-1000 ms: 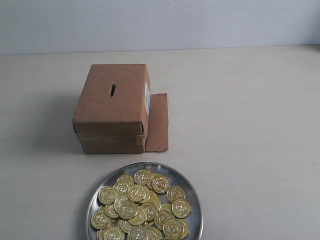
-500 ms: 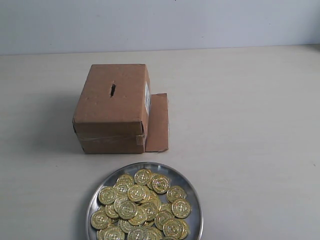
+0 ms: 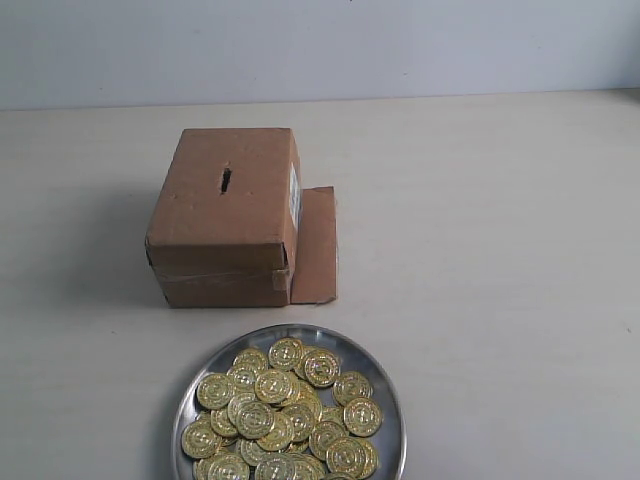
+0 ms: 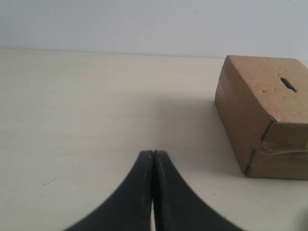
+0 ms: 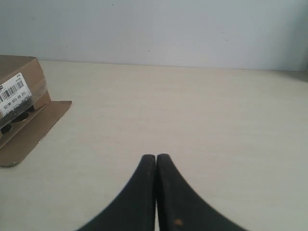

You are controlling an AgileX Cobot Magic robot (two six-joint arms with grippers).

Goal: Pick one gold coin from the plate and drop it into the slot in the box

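A shiny silver plate (image 3: pixel 385 395) heaped with several gold coins (image 3: pixel 272 386) sits at the near edge of the exterior view. Behind it stands the brown cardboard box (image 3: pixel 225 215), its dark slot (image 3: pixel 226 180) in the top face and a loose flap (image 3: pixel 317 245) lying flat on its right. Neither gripper shows in the exterior view. In the left wrist view my left gripper (image 4: pixel 153 153) is shut and empty over bare table, with the box (image 4: pixel 264 115) and slot (image 4: pixel 288 84) off to one side. My right gripper (image 5: pixel 156 157) is shut with nothing in it, the box's labelled side (image 5: pixel 17 94) and flap (image 5: pixel 36 130) beside it.
The pale wooden tabletop (image 3: pixel 500 250) runs wide on the right of the box and plate, and a plain light wall (image 3: pixel 320 50) closes the back. Nothing else stands on the table.
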